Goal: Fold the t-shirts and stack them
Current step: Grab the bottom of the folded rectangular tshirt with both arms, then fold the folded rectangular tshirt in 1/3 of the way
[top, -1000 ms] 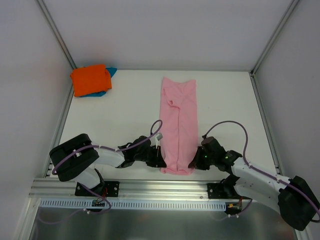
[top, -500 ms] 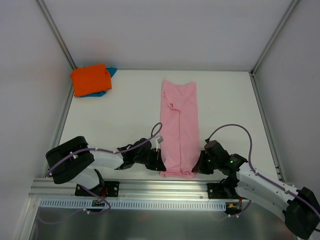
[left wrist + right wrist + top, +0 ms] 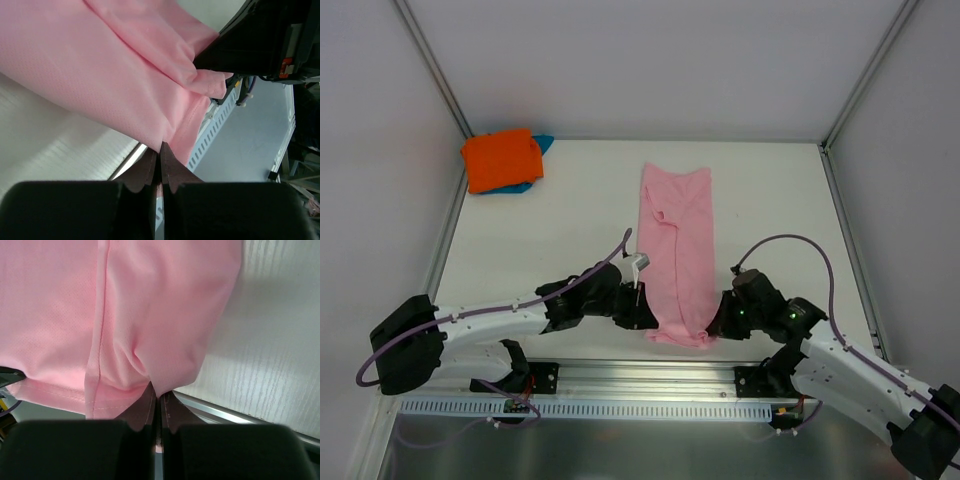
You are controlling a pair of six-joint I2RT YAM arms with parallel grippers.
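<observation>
A light pink t-shirt (image 3: 677,250), folded into a long narrow strip, lies down the middle of the white table. My left gripper (image 3: 648,322) is shut on its near left corner (image 3: 165,135). At the near right corner (image 3: 165,365), my right gripper (image 3: 712,328) is shut on the cloth too. The near hem hangs lifted between the two grippers, close to the table's front edge. A folded bright orange t-shirt (image 3: 500,158) rests on a teal-blue one (image 3: 542,143) at the far left corner.
A metal rail (image 3: 640,375) runs along the table's near edge, just in front of both grippers. White walls and frame posts (image 3: 438,75) close in the left, back and right sides.
Both grippers have risen and moved slightly away from the front rail with the pink shirt's near hem pinched. The left arm has stretched out to the left.
</observation>
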